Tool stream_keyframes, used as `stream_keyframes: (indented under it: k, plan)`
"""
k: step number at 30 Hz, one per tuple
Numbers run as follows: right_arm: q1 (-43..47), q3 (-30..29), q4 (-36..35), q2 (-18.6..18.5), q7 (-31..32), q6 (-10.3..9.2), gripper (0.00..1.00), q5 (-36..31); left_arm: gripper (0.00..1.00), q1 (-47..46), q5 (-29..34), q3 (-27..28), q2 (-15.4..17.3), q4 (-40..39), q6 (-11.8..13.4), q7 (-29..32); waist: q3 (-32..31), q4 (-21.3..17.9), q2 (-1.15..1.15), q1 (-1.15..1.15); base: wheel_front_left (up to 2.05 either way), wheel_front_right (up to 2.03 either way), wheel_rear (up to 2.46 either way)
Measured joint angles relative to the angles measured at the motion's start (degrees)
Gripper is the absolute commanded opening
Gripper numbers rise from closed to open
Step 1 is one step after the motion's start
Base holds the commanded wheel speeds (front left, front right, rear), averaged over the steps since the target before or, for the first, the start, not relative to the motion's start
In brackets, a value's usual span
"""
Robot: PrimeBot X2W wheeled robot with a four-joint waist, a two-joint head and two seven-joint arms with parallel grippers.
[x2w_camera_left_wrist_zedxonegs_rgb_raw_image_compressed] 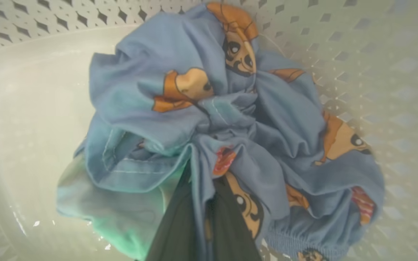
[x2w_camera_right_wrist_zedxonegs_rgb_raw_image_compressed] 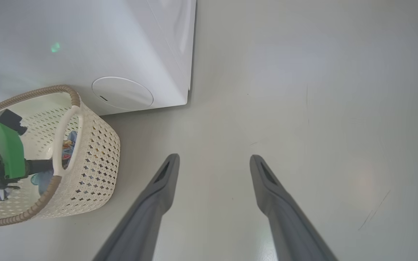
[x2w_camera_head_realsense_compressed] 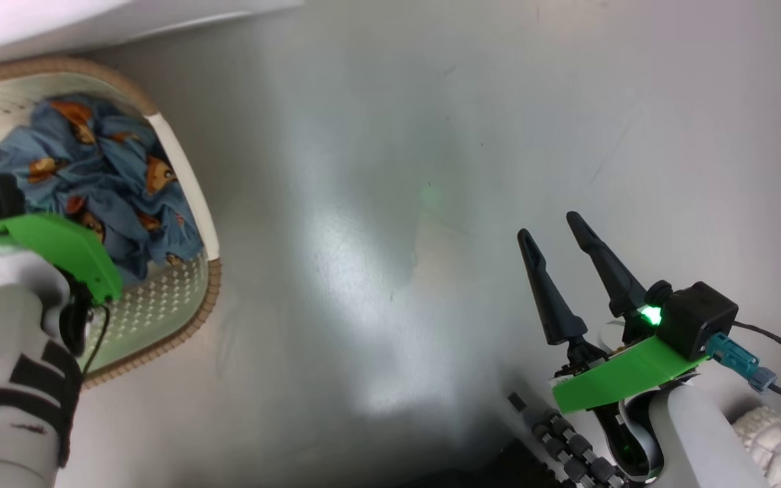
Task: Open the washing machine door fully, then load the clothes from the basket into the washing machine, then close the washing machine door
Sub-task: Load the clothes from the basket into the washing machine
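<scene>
Far left: grips a fold of the blue clothes (x2w_camera_left_wrist_zedxonegs_rgb_raw_image_compressed: 252,119) with the left claw (x2w_camera_left_wrist_zedxonegs_rgb_raw_image_compressed: 203,181), down inside the basket (x2w_camera_head_realsense_compressed: 187,176) beside the washing machine (x2w_camera_right_wrist_zedxonegs_rgb_raw_image_compressed: 85,47). Far right: holds the right claw (x2w_camera_head_realsense_compressed: 548,226) spread and empty above the floor (x2w_camera_head_realsense_compressed: 363,203), well apart from the basket.

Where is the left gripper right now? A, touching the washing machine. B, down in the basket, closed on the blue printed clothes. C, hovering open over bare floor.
B: in the left wrist view the left gripper pinches a gathered fold of the clothes inside the basket; the right gripper is the one open above the floor.
</scene>
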Motion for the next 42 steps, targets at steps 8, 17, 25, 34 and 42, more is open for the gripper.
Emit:
stream_keyframes:
  k: [8, 17, 25, 34, 42]
  plan:
    - [-0.2, -0.6, 0.6, -1.2, 0.0, 0.0, 1.0, 0.0, 0.0, 4.6, -0.2, -0.3, -0.9, 0.1, -1.1, -8.1, -5.4, 1.9, 0.0, 0.0, 0.0, 0.0, 0.0]
    - [-0.1, -1.4, 2.4, -3.3, 0.0, 0.0, 1.0, 0.1, 0.0, 11.5, -0.2, 1.1, -1.8, -8.3, -1.2, -9.9, -12.5, 4.8, 0.0, 0.0, 0.0, 0.0, 0.0]
    - [2.2, -1.4, 4.2, -4.7, 0.0, 0.0, 1.0, 0.5, 0.0, 24.3, 1.3, 5.2, -2.7, -22.2, 0.3, -9.9, -20.4, 7.5, 0.0, 0.0, 0.0, 0.0, 0.0]
    - [5.4, -2.0, 5.8, -5.4, 0.0, 0.0, 1.0, 0.7, 0.0, 33.8, 4.7, 9.3, -3.6, -33.7, 0.3, -9.9, -28.5, 10.0, 0.0, 0.0, 0.0, 0.0, 0.0]
    - [9.0, -1.7, 7.1, -5.7, 0.0, 0.0, 1.0, 2.2, 0.0, 40.2, 7.6, 11.8, -5.3, -42.0, 0.2, -9.9, -36.0, 12.1, 0.0, 0.0, 0.0, 0.0, 0.0]
